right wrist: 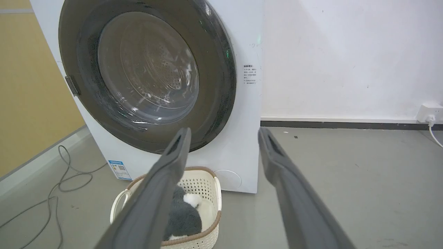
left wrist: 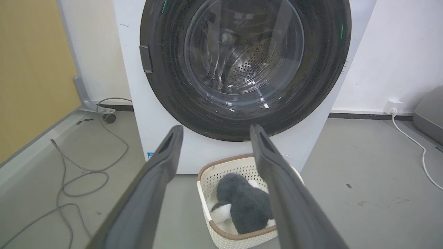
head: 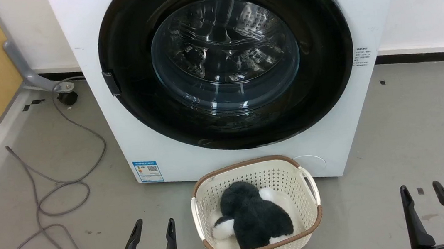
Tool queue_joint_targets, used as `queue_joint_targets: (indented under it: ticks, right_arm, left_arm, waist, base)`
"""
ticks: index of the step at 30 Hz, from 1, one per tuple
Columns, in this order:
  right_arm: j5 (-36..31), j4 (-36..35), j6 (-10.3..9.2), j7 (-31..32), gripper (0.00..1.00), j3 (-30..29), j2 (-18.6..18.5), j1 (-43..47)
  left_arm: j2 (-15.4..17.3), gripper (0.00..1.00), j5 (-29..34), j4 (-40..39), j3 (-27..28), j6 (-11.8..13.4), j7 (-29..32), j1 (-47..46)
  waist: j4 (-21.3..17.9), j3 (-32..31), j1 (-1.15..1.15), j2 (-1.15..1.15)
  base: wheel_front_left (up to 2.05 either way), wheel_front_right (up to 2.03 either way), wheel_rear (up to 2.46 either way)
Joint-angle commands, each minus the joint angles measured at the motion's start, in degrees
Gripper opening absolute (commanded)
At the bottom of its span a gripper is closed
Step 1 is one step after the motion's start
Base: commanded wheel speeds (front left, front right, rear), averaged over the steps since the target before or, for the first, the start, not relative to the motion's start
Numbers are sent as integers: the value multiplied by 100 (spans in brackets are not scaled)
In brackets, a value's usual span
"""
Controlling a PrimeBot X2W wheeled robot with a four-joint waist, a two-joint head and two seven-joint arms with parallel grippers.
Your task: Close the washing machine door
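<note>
Washing machine door [head: 224, 53] sat flat against the front of the washing machine [head: 176, 163], its wide glossy black rim lying flush on the white panel with no gap to be seen, so the round opening was covered. Through the bulging clear glass in the middle of the washing machine door, the perforated steel drum inside the machine showed behind bright reflections. A cream perforated basket [head: 253, 179] with a brown rim stood on the floor just in front of the machine, below the door's lowest point, and a black-and-white plush toy [head: 253, 217] lay inside it. A grey cable [head: 105, 146] looped over the floor off the machine's left side. The left gripper [head: 153, 222] hung well short of the machine, out from its lower left corner, fingers parted and holding nothing. The right gripper [head: 419, 186] hung out from the machine's lower right corner, fingers likewise spread and empty. A small blue sticker [head: 148, 171] sat low on the machine's front, left of the basket.
</note>
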Motion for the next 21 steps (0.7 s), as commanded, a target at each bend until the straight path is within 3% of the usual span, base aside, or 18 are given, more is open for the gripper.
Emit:
queue_joint_targets:
  ticks: [1, 12, 13, 21]
  right_arm:
    - [-45, -27, -4, 8, 100, 10, 39, 84]
    - [-69, 71, -4, -40, 100, 66, 87, 158]
    - [-40, 58, 0, -4, 0, 61, 55, 58]
    - [-69, 50, 0, 45, 0, 79, 57, 21]
  left_arm:
    - [17, 100, 33, 19, 5, 2, -25, 66]
    - [12, 100, 108, 83, -3, 24, -25, 64]
    - [-4, 0, 72, 78, -11, 4, 5, -1]
    - [-18, 0, 95, 45, 11, 17, 64, -19]
  waist:
    - [11, -3, 1, 0]
    - [98, -49, 1, 0]
    - [99, -49, 1, 0]
    - [80, -39, 1, 0]
  base:
    - [0, 0, 0]
    - [0, 0, 0]
    - [0, 0, 0]
    - [0, 0, 0]
